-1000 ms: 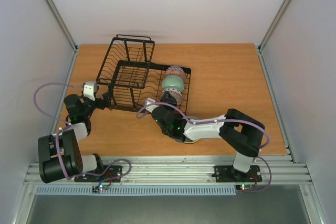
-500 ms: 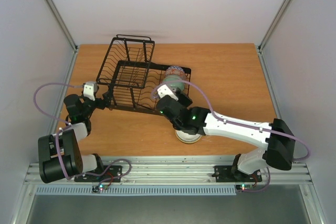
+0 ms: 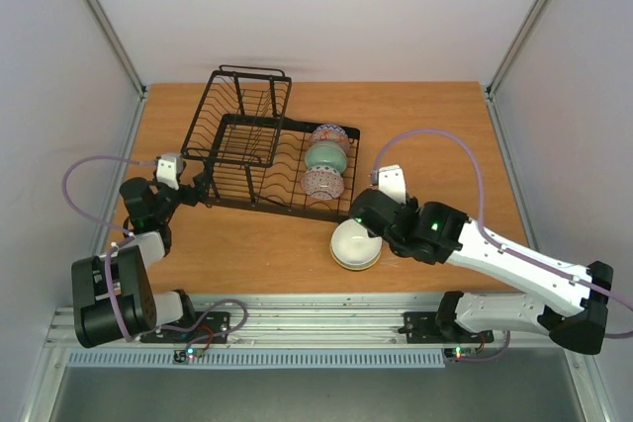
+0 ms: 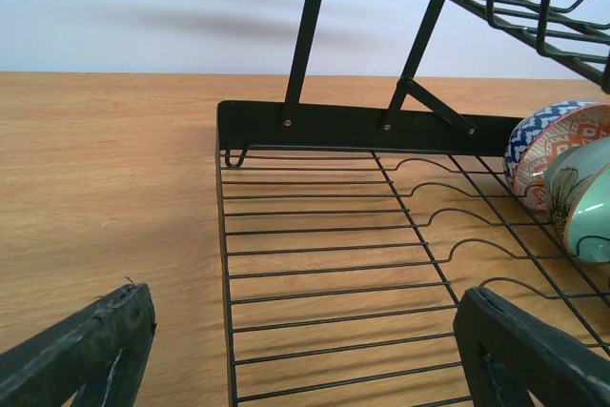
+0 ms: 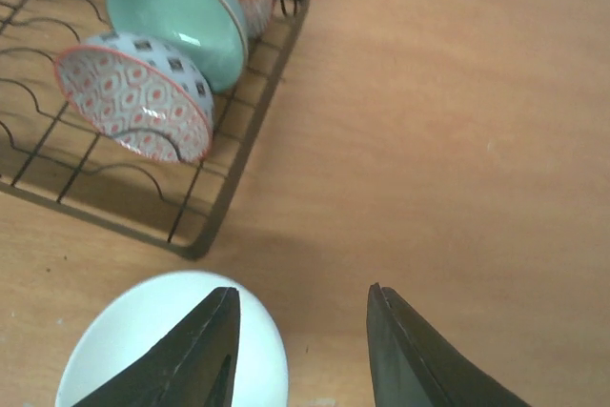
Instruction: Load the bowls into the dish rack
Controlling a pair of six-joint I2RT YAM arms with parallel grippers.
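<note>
Three bowls (image 3: pixel 324 157) in rack (image 3: pixel 259 183), cream bowl (image 5: pixel 143 350) partly behind right claw (image 5: pixel 298 293)

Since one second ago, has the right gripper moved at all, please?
Yes. The right gripper has swung rightward, from the dish rack's front edge to past its right corner.

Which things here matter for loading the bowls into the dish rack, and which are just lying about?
Part of the job: dish rack; blue-patterned bowl, sage green bowl and red-and-white bowl, all standing in the rack; cream-white bowl, on the table outside the rack.

Just there: wooden table; metal rail at the near edge.
</note>
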